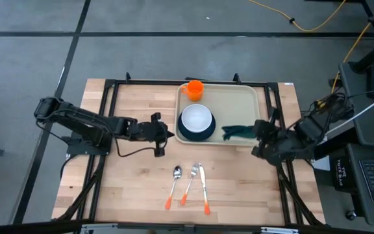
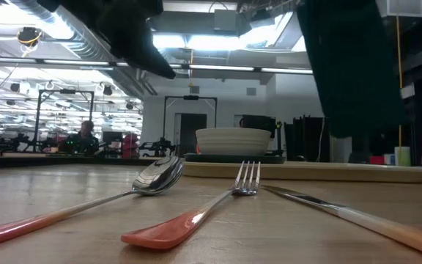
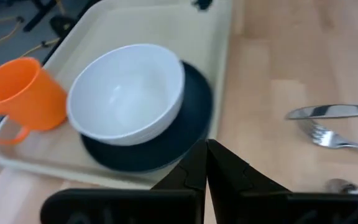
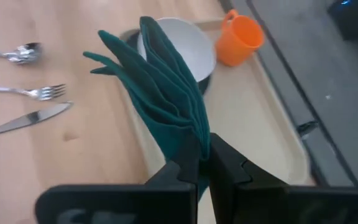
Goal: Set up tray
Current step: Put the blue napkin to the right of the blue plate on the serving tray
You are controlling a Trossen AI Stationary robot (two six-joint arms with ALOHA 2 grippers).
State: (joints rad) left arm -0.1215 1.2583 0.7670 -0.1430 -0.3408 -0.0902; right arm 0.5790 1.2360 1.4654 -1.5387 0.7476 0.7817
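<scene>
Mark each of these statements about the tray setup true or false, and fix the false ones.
1. The white bowl sits on the dark plate, on the tray. True.
2. The right gripper is open and empty. False: it is shut on the green napkin, held above the tray.
3. The orange cup stands on the bare table. False: it stands at a corner of the tray.
4. The spoon, fork and knife lie on the table, off the tray. True.
5. The left gripper holds the fork. False: it is shut and empty, beside the tray.
</scene>
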